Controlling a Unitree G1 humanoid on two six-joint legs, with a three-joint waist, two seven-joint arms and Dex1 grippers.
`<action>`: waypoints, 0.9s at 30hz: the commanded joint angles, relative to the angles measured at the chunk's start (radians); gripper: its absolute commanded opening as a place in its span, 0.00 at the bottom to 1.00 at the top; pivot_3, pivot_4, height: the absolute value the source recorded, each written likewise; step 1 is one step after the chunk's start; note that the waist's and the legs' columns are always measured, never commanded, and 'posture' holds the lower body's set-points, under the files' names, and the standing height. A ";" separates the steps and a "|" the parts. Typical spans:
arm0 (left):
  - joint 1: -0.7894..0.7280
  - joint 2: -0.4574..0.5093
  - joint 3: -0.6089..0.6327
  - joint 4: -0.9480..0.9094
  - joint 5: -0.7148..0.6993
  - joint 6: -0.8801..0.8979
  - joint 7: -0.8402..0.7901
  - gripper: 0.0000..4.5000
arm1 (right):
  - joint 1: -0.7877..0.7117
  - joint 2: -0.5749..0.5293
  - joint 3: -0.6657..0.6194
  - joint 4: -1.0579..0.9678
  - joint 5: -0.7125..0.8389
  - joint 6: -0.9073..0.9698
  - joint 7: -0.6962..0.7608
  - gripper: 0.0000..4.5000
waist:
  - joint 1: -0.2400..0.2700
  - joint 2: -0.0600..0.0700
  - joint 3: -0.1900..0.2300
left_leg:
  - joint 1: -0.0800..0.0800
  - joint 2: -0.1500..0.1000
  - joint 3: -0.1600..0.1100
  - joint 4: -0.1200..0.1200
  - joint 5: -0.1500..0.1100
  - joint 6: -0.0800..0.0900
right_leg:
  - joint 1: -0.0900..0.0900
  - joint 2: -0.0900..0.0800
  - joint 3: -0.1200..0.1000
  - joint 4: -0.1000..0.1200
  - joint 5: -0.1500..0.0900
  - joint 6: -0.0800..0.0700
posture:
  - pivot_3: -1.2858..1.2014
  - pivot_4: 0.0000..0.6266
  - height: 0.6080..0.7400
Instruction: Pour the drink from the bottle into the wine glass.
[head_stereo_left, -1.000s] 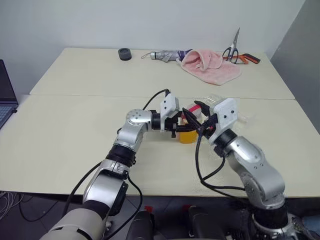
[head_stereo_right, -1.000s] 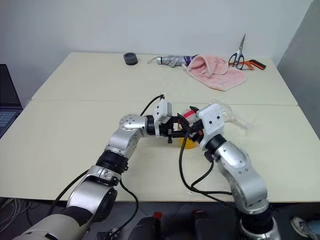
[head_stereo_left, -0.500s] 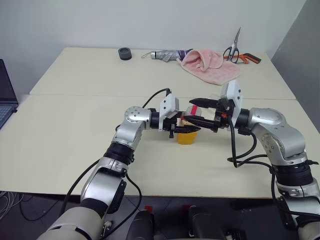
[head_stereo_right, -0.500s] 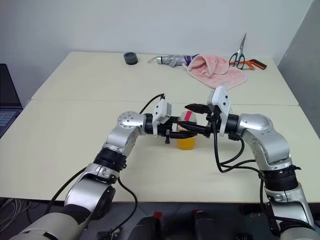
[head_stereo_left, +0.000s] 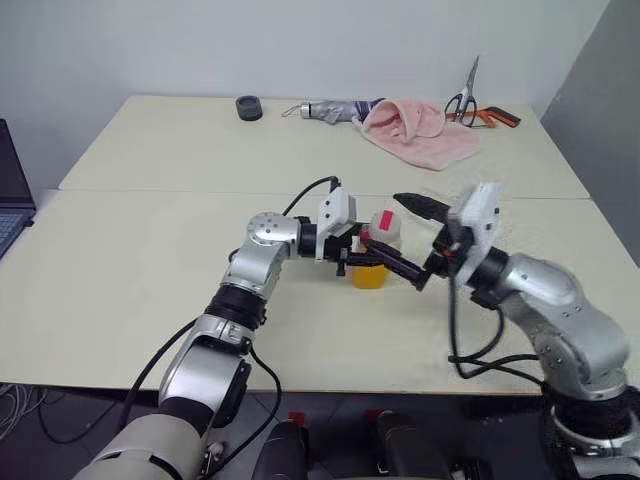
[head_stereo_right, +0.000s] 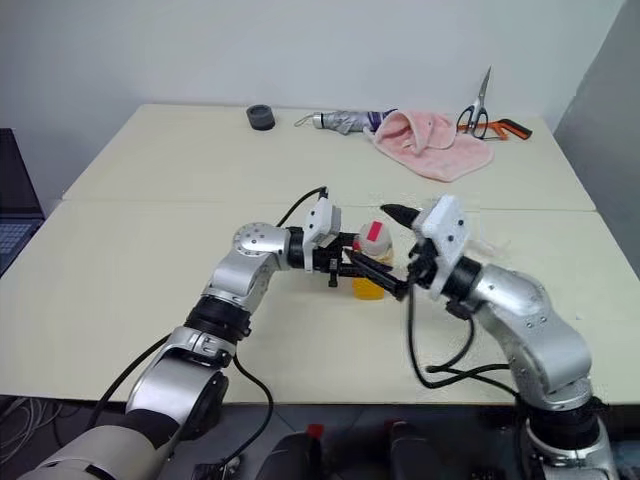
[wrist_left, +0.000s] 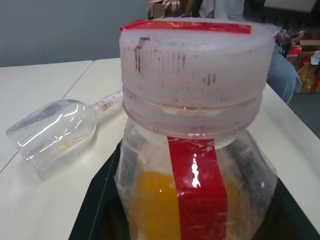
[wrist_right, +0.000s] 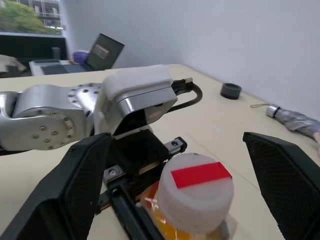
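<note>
Since a second ago the right gripper (head_stereo_left: 412, 242) has let go of the cap and spread its two black fingers wide, one above and one below the cap's level on the bottle's right side. Half a second ago its arm reached in level from the right; now the forearm sits lower and nearer the robot.

The bottle (head_stereo_left: 377, 252) is held upright above the cream table (head_stereo_left: 140, 270), near its middle, where the left gripper (head_stereo_left: 360, 253) is clamped on its body from the left. It is a small clear plastic bottle with squarish sides, and the drink (wrist_left: 150, 202), a translucent orange-yellow liquid, fills its lower part. A red label stripe (wrist_left: 195, 192) runs vertically down one face. The wide screw cap (wrist_right: 196, 191) is white with a red strip across its top, and it is still on the bottle.

The wine glass (wrist_left: 52, 131) lies on its side on the table just beyond the bottle, clear and empty apart from a few droplets, its stem pointing away.

At the table's far edge lie a pink towel (head_stereo_left: 420, 132), a folded umbrella (head_stereo_left: 335, 109), scissors (head_stereo_left: 468, 98) and a small dark round object (head_stereo_left: 249, 107). A laptop (head_stereo_left: 12, 190) sits at the left.
</note>
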 joint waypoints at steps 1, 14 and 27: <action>-0.017 -0.009 0.014 -0.017 -0.012 -0.010 0.007 0.40 | -0.007 0.015 0.022 -0.020 -0.070 -0.048 -0.055 1.00 | 0.002 0.000 0.000 | 0.000 0.000 0.000 0.000 0.000 0.000 | 0.000 0.000 0.000 0.000 0.000 0.000 | 0.52 0.24 1.00; -0.017 -0.012 0.016 -0.014 -0.014 -0.010 0.012 0.40 | 0.037 0.017 -0.062 0.005 -0.098 -0.058 -0.091 1.00 | 0.002 0.000 0.000 | 0.000 0.000 0.000 0.000 0.000 0.000 | 0.000 -0.001 0.000 -0.001 0.000 0.000 | 0.52 0.24 1.00; -0.011 -0.006 0.016 -0.022 -0.016 -0.005 0.010 0.40 | 0.069 0.000 -0.094 -0.010 -0.091 -0.055 -0.098 1.00 | 0.002 0.000 0.000 | 0.000 0.000 0.000 0.000 0.000 0.000 | 0.000 0.000 0.000 0.000 0.000 0.000 | 0.52 0.24 1.00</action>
